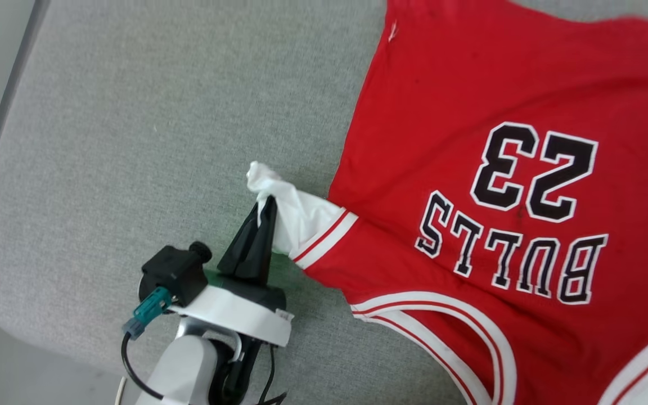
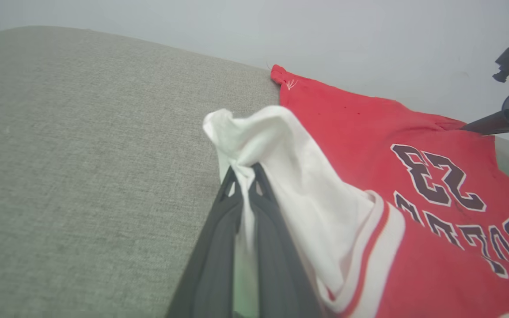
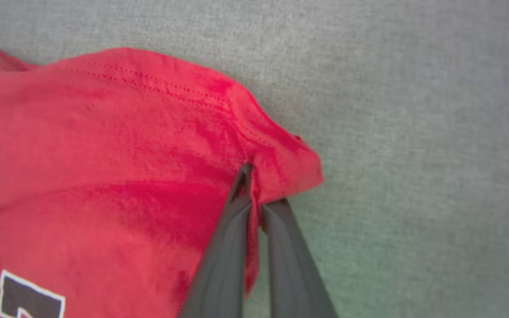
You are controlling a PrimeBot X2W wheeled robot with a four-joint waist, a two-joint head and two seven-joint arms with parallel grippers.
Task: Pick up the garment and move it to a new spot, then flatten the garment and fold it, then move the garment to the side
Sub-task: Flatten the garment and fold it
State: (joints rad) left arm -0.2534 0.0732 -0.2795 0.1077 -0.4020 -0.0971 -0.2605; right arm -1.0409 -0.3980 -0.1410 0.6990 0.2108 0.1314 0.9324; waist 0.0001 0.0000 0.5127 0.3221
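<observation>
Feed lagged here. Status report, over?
Left gripper shut on white sleeve of garment. Right gripper shut on its red corner. Garment spread on grey cushion; no obstruction.

Left of the jersey (image 1: 470, 84), the grey fabric bench (image 1: 133, 140) lies bare out to its rounded edge, leaving wide room for a gripper to pass. The jersey covers the right part of the bench. Near the front edge the left gripper (image 1: 266, 203) and its pale forearm (image 1: 186, 365) stand in the way, fingers pinched on the raised white sleeve (image 1: 296, 214). In the right wrist view, bare bench lies above and to the right of the red corner clamped by the right gripper (image 3: 254, 190).
</observation>
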